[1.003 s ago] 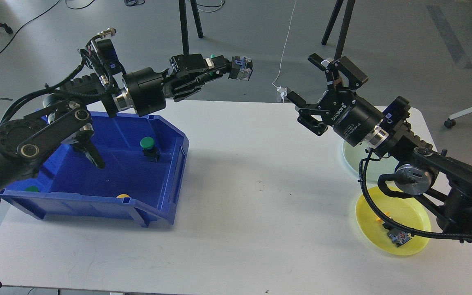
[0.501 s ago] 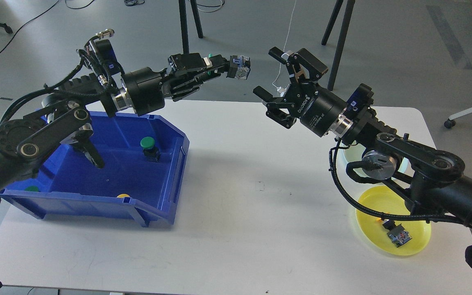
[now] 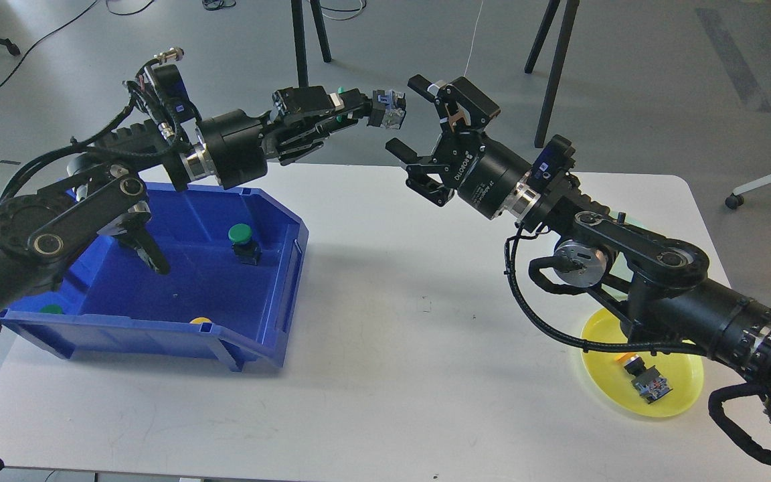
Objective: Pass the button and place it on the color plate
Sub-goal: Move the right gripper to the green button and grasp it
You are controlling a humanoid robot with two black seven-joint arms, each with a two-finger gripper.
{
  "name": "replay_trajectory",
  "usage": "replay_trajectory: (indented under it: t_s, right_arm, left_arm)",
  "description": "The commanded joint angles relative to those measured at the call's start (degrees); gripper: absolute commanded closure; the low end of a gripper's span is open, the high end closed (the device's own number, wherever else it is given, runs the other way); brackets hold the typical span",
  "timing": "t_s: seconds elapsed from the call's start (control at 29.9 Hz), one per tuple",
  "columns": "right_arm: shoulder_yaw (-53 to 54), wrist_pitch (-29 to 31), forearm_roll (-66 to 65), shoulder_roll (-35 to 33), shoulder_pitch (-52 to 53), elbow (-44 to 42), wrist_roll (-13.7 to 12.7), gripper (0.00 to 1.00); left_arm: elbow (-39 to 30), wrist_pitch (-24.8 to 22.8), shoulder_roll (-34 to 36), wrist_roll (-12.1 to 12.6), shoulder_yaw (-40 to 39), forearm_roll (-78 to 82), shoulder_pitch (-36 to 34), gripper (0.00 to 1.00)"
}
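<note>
My left gripper [image 3: 367, 107] is shut on a button [image 3: 389, 111] with a clear-and-blue block end and a bit of green cap between the fingers, held high above the table's far edge. My right gripper [image 3: 408, 115] is open, its jaws spread wide, just right of the button's block end and not touching it. A yellow plate [image 3: 683, 395] lies at the table's right front with an orange-capped button [image 3: 645, 380] on it. A pale green plate [image 3: 622, 266] is mostly hidden behind my right arm.
A blue bin [image 3: 272, 314] stands at the left and holds a green button [image 3: 241, 235], another green cap [image 3: 51, 309] and a yellow cap [image 3: 200, 320]. Tripod legs [image 3: 555, 40] stand on the floor beyond the white table [image 3: 412, 375].
My right gripper has swung left from over the plates to right beside the held button, staying open. My left gripper with the button has barely moved.
</note>
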Motion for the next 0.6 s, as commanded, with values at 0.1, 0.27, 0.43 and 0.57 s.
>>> replay_trajectory:
  t_s: [0.1,0.27,0.43,0.57]
  right_arm:
    - [0.1,-0.2,0.0,1.6,0.5,-1.0,0.0,0.02]
    - [0.4,-0.3,0.1,2.4,0.7,-1.3,0.0,0.05]
    - [0.8,-0.3,0.1,3.1,0.9,-2.4,0.0,0.07]
    - [1.1,-0.4,0.1,3.1,1.0,-2.4,0.0,0.12]
  left_arm:
    - [0.1,0.0,0.0,0.0,0.0,0.1,0.0,0.82]
    - [0.1,0.0,0.0,0.0,0.0,0.1,0.0,0.81]
    - [0.3,0.0,0.0,0.0,0.0,0.1,0.0,0.81]
    - [0.3,0.0,0.0,0.0,0.0,0.1,0.0,0.81]
